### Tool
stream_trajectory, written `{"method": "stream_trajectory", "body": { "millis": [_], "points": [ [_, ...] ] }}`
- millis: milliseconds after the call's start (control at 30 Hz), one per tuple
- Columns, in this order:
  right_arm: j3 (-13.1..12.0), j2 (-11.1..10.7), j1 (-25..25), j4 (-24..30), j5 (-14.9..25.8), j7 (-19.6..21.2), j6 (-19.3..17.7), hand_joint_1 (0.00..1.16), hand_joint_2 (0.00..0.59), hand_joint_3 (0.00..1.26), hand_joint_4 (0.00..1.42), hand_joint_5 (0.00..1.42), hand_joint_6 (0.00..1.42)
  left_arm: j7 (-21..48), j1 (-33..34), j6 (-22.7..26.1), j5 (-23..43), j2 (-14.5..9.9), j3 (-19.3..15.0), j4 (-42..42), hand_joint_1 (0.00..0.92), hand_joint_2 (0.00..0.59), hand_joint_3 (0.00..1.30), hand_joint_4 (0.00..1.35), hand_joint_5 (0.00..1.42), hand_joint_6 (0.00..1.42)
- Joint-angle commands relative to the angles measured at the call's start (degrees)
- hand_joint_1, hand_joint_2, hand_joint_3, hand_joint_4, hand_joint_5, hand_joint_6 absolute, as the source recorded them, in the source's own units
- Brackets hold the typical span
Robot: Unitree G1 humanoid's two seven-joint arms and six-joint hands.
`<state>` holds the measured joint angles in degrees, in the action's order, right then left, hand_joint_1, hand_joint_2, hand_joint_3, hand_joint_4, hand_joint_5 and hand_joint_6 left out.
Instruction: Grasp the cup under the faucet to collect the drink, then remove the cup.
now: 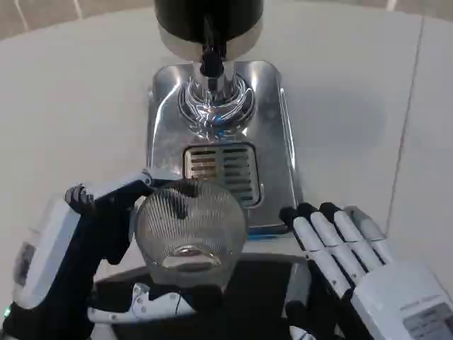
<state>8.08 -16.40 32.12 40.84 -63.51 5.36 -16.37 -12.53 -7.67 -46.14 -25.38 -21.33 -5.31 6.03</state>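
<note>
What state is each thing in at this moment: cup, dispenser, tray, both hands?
cup: clear, ribbed, held in front of the tray, looks empty
faucet: no drink visibly flowing
drip tray: shiny, nothing standing on it
left hand: grips the cup
right hand: holds nothing, fingers straight

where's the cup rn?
Head view, lower left of centre: the clear ribbed cup is held in the left hand, just in front of the steel drip tray, short of the faucet.
</note>
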Motion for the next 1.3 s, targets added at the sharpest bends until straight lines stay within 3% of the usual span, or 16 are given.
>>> {"method": "stream_trajectory", "body": {
  "millis": [33,400,600,933,1300],
  "points": [
    [-0.2,0.1,0.0,0.2,0.4,-0.4,0.3,0.08,0.586,0.00,0.00,0.00,0.00,0.0,0.3,-1.5,0.6,0.6,-0.5,-0.1,0.694,0.047,1.09,1.23,1.41,1.42],
    [0.2,0.7,-0.8,0.1,0.4,-1.2,1.3,0.09,0.586,0.00,0.00,0.00,0.00,-0.8,2.0,-0.4,-0.9,1.2,-1.1,-2.2,0.695,0.047,1.09,1.22,1.41,1.42],
    [0.4,1.7,-0.3,0.7,-0.2,-1.2,2.4,0.09,0.586,0.00,0.00,0.00,0.00,-4.0,7.6,1.9,-4.9,3.0,-0.9,-8.9,0.695,0.047,1.09,1.22,1.41,1.42],
    [0.4,2.9,1.6,2.0,-1.1,-1.9,4.4,0.09,0.586,0.00,0.00,0.00,0.00,-12.6,20.8,6.0,-10.7,4.2,2.7,-23.7,0.695,0.047,1.09,1.22,1.41,1.42],
    [1.0,3.5,0.3,2.2,-1.7,-4.1,6.2,0.09,0.586,0.00,0.00,0.00,0.00,-19.0,30.1,9.7,-11.2,6.3,7.8,-35.5,0.695,0.047,1.09,1.22,1.41,1.42]
  ]
}}
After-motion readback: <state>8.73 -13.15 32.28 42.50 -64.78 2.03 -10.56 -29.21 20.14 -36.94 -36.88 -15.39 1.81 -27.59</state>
